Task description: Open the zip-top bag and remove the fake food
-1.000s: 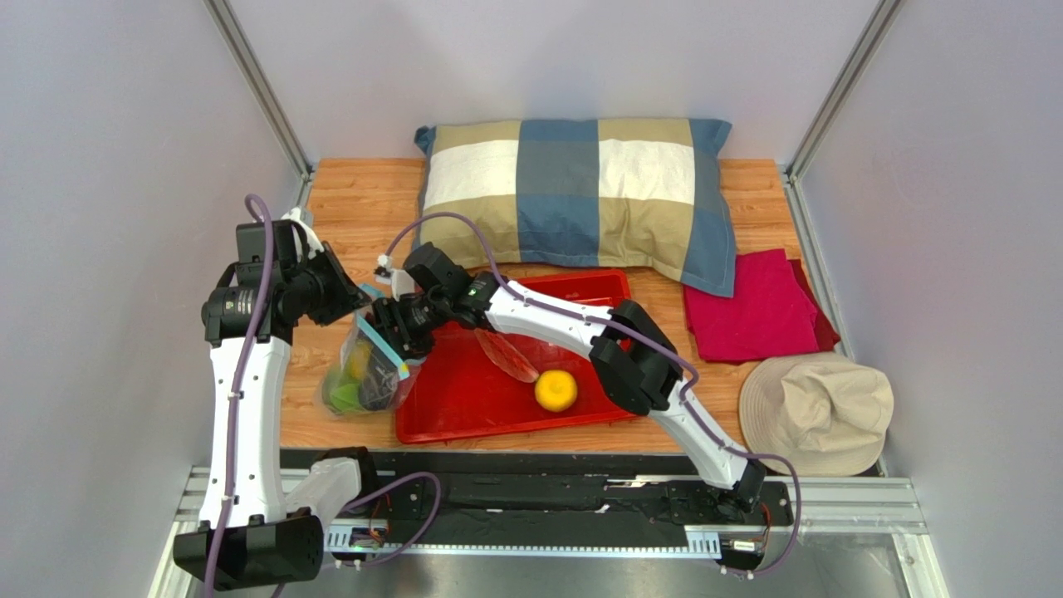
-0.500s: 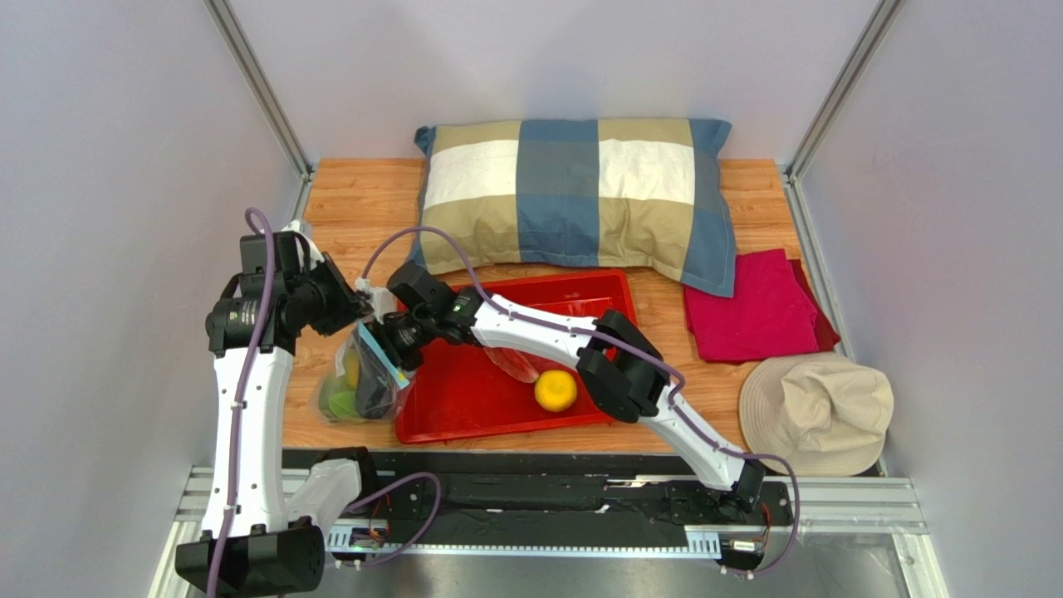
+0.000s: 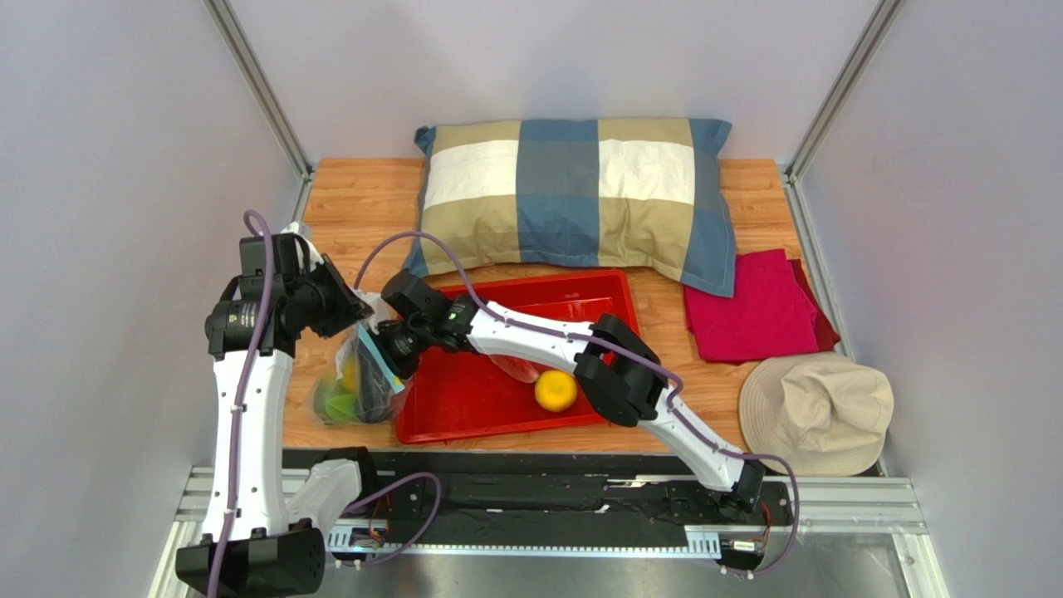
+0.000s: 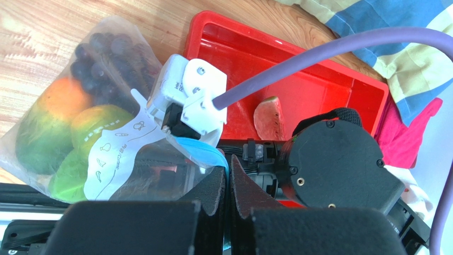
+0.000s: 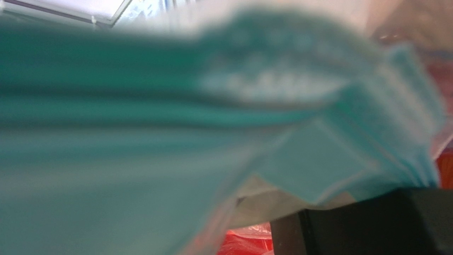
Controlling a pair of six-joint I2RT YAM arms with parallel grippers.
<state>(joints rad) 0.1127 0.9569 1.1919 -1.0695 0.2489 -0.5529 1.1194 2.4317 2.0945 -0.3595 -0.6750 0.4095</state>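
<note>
The zip-top bag (image 3: 356, 384) hangs off the tray's left edge with its blue-green zip strip (image 4: 204, 151) uppermost. My left gripper (image 4: 228, 178) is shut on that strip. Fake food fills the bag: purple grapes (image 4: 109, 53), an orange-green mango (image 4: 50, 109) and a green fruit (image 4: 69, 178). My right gripper (image 3: 384, 353) is pressed against the bag's mouth. Its wrist view is a blur of the teal zip strip (image 5: 212, 106) with one dark finger (image 5: 372, 228) at the lower right, so its jaws stay hidden. A yellow citrus (image 3: 555, 390) and a pink-red slice (image 4: 266, 118) lie in the red tray (image 3: 587, 293).
A checked pillow (image 3: 580, 187) lies behind the tray. A red cloth (image 3: 755, 305) and a beige hat (image 3: 817, 411) sit at the right. The left wall stands close to my left arm. Bare wood (image 3: 356, 199) shows at the back left.
My right gripper has slid down at the bag's mouth. The bag has shifted slightly left; my left gripper keeps its hold.
</note>
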